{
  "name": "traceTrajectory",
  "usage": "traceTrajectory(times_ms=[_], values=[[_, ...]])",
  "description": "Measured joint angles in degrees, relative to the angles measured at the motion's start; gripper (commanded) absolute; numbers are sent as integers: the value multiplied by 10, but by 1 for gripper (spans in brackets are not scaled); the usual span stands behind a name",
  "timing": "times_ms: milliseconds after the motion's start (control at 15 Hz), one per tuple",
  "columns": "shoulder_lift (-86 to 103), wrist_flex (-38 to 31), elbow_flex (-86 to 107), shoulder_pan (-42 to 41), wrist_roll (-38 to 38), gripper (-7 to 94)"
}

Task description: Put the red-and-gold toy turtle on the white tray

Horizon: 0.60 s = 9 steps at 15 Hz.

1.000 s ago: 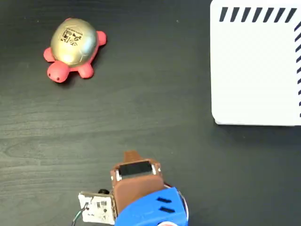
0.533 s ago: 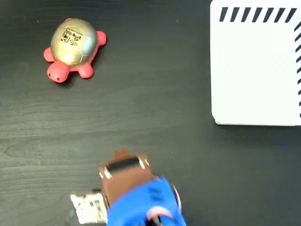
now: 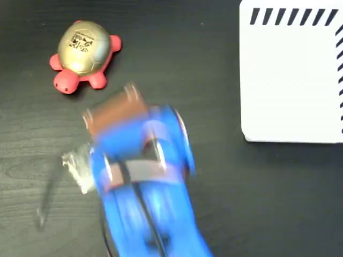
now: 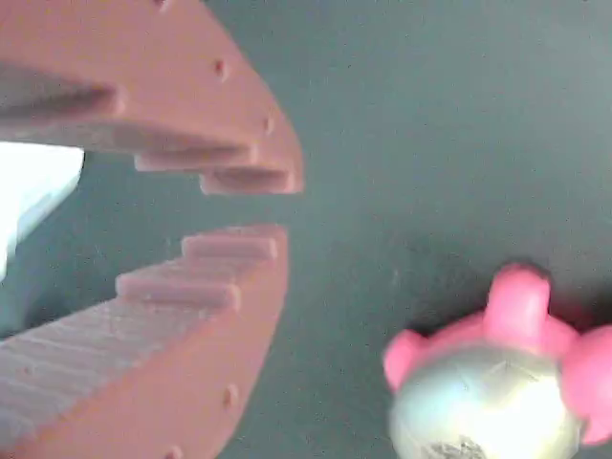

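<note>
The red-and-gold toy turtle (image 3: 83,53) sits on the dark table at the upper left of the fixed view, gold shell up and red head toward the lower left. The wrist view shows the turtle (image 4: 497,402) at the lower right. The white tray (image 3: 289,80), striped in black along its edges, fills the upper right corner, and a white patch of the tray (image 4: 38,186) shows at the left edge of the wrist view. My gripper (image 3: 130,91) is blurred by motion, just right of and below the turtle and not touching it. In the wrist view the gripper (image 4: 285,206) is narrowly open with nothing between its brown fingers.
My blue arm (image 3: 144,182) stretches from the bottom edge up the middle-left of the table. A small camera board (image 3: 77,166) hangs off its left side. Dark wood-grain table (image 3: 214,176) lies bare between arm and tray.
The arm has swung up from the bottom edge toward the turtle, quickly enough to blur. Turtle and tray have not moved.
</note>
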Motion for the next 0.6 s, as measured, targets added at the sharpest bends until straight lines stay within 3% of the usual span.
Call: traceTrajectory(times_ms=[400,600], values=[[-301,158,-363,-30,-106,8],[-390,171,-432,-40,-163,24]])
